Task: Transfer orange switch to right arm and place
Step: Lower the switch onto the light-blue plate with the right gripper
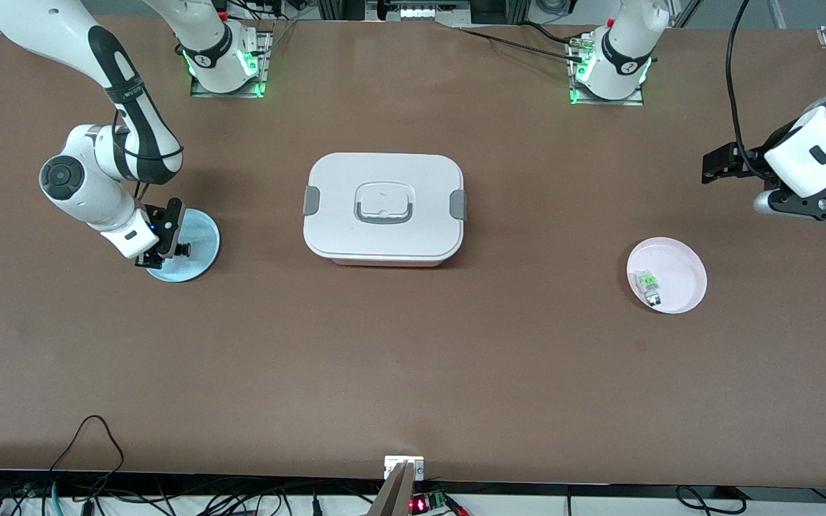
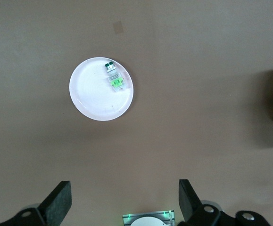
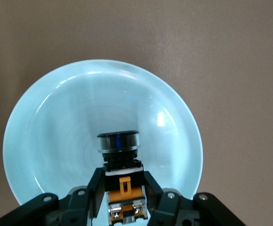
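The right gripper (image 3: 123,200) hangs just above the pale blue plate (image 3: 46,141), its fingers clamped on the orange switch (image 3: 122,181), which pokes out between them over the plate. The left gripper (image 2: 122,200) waits spread apart, near the white plate (image 2: 86,96).

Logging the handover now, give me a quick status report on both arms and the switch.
Right gripper shut on orange switch, over the blue plate. Left gripper open, waiting above the table near the pink plate. Nothing in the way.
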You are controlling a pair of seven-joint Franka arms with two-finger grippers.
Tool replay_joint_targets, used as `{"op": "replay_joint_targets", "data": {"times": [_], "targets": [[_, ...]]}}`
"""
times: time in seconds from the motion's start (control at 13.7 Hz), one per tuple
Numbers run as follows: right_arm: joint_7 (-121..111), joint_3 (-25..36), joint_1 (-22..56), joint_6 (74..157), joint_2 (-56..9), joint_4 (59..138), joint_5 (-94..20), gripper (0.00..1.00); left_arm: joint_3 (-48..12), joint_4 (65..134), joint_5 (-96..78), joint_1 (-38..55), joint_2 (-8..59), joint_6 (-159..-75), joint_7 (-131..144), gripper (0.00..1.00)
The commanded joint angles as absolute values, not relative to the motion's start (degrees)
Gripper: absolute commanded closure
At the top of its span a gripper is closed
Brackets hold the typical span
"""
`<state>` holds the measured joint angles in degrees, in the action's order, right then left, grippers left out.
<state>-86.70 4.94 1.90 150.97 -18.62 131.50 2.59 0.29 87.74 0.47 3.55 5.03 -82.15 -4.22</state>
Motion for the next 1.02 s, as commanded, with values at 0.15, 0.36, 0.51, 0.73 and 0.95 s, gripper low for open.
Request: {"op": "replay_joint_targets", "data": {"times": [0.15, 0.36, 0.51, 0.73, 0.95], "targets": [[-87.9, 3.0, 1.1, 152.1, -18.5, 132.5, 2.5, 0.61, 0.8, 88.1, -5.1, 3.1, 3.3, -83.4, -6.0, 0.00], [-87.5, 2.9, 1.1, 151.7, -18.3, 132.4, 2.5, 0.00, 0.6, 88.6, -5.4, 2.7, 3.3, -84.0, -6.1, 0.00], [-86.6, 1.9, 1.1, 149.4, -16.9, 132.1, -0.6, 0.00, 0.3, 88.7, -4.8, 2.8, 3.3, -83.8, -6.1, 0.00], [-84.2, 0.5, 1.1, 140.8, -13.9, 128.3, -6.1, 0.00, 0.3, 88.7, -4.8, 2.8, 3.3, -83.4, -6.1, 0.00], [-81.3, 0.2, 1.1, 129.7, -13.3, 120.4, -6.2, 0.00, 0.3, 88.7, -4.8, 2.9, 3.4, -83.6, -6.1, 0.00]]}}
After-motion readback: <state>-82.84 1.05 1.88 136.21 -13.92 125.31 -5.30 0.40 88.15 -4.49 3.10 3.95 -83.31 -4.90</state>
